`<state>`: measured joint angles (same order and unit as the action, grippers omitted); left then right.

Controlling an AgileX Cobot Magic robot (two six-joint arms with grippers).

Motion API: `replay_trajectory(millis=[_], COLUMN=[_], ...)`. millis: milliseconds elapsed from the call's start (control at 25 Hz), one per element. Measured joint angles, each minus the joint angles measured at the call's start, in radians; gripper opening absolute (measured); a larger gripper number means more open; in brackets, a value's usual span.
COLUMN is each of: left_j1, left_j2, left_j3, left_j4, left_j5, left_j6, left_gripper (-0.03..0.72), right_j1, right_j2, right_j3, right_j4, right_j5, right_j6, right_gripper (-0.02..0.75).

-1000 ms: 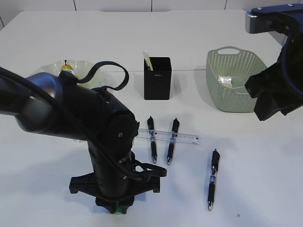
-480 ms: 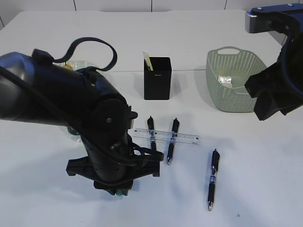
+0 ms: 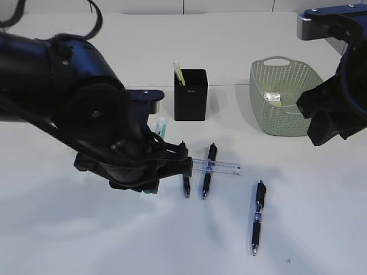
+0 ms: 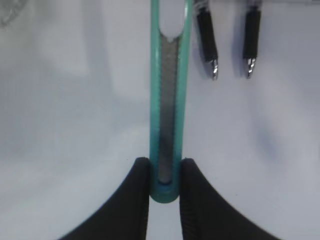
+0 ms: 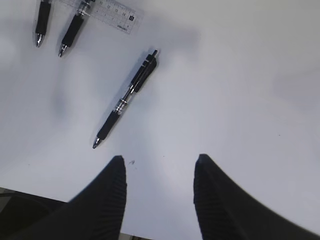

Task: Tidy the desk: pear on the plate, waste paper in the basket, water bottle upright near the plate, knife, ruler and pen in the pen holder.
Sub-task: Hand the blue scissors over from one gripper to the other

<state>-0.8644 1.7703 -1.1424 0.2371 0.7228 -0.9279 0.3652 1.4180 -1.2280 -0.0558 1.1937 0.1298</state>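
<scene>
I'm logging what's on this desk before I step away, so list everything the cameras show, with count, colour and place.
Flat white tabletop: one, under everything.
Matte black square pen holder: one, back centre, a pale yellow-green item sticking out.
Sage green perforated basket: one, back right, crumpled paper inside.
Clear plastic ruler: one, centre, lying across two pens.
Black pens: three; two side by side at centre, one alone front right.
Teal slim utility knife: one, clamped in the left gripper.
Left gripper: black, shut on the knife, above the tabletop left of the pens.
Right gripper: black, open, empty, over bare tabletop at right.
</scene>
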Motion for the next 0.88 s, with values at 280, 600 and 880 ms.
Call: replay_trajectory(millis=[280,600,880], left_j1=[0.0,-0.066,-0.08], left_j2=[-0.084,-0.102,-0.118], left_j3=[0.002,0.003,0.004], left_j4=[0.071,0.255,0.293], left_j5=[-0.069,-0.105,-0.219], left_j6=[0.0,0.0,-0.018], left_gripper=[0.095,0.095,0.095], right_j1=[0.0,0.0,0.0], right_j2=[0.0,0.0,0.0], right_j3=[0.0,0.0,0.0], right_j4=[-0.001,-0.001,-0.002], right_j5=[0.0,-0.008,-0.01], right_j6=[0.0,0.0,0.0], right_gripper=[0.337,0.337,0.337])
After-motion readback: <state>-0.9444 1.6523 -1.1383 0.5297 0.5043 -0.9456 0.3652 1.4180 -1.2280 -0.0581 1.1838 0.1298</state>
